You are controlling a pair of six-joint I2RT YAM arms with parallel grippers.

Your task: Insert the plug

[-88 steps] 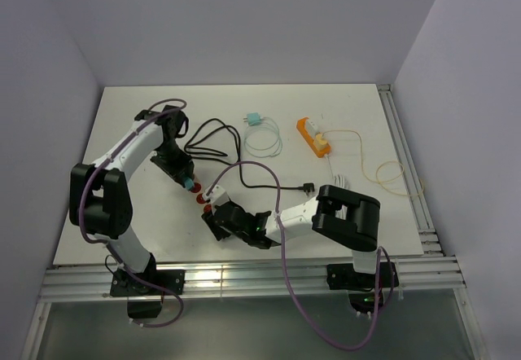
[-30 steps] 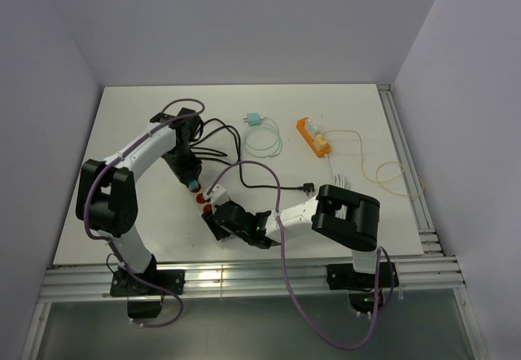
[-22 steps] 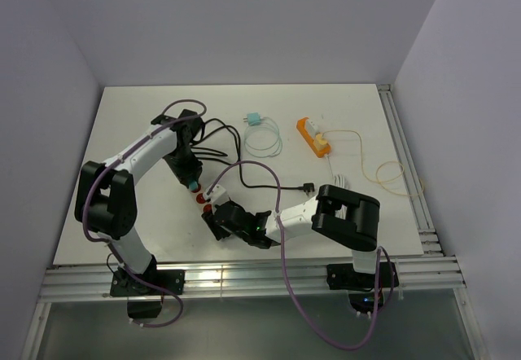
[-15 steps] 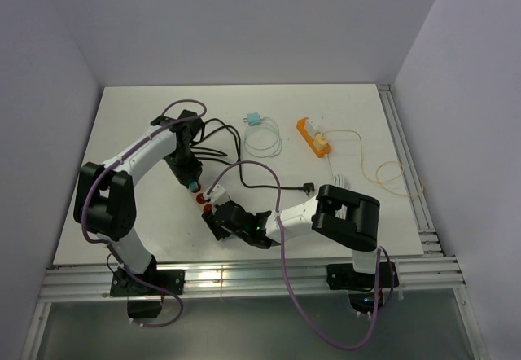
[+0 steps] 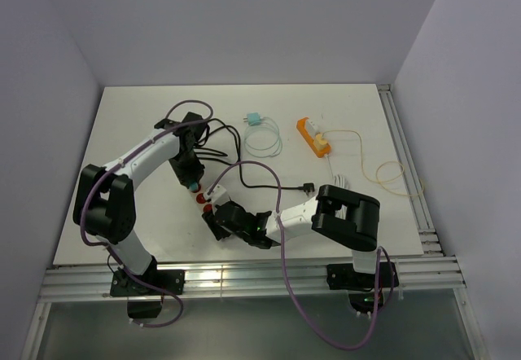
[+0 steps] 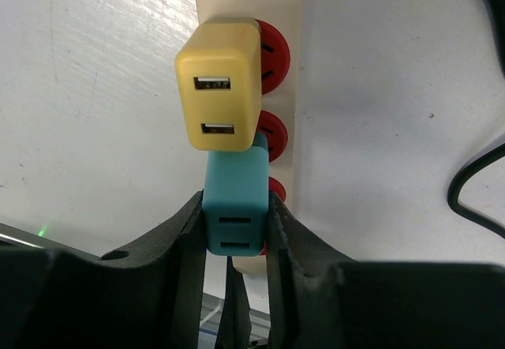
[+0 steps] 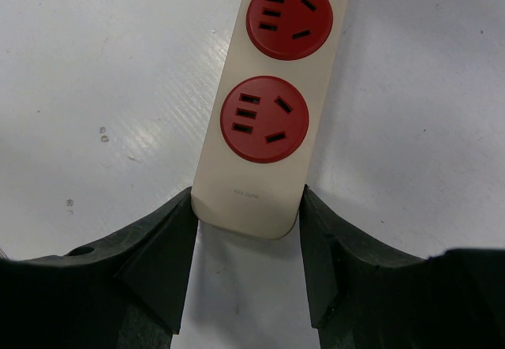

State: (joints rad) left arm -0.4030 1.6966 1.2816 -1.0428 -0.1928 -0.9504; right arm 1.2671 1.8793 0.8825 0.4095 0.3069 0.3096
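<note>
A boxy teal plug (image 6: 233, 199), just beside a yellow adapter (image 6: 219, 84), is pinched by the left gripper (image 6: 234, 215), while the right gripper (image 7: 248, 223) clamps the end of the cream power strip (image 7: 237, 199).

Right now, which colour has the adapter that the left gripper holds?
The adapter is teal; the left wrist view shows it best.

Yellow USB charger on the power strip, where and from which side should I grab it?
Across its two long flat sides, coming straight down over the USB face. The yellow charger is a rounded block on the power strip; its short end abuts the teal adapter held by the left gripper, so jaws fit only crosswise.
</note>
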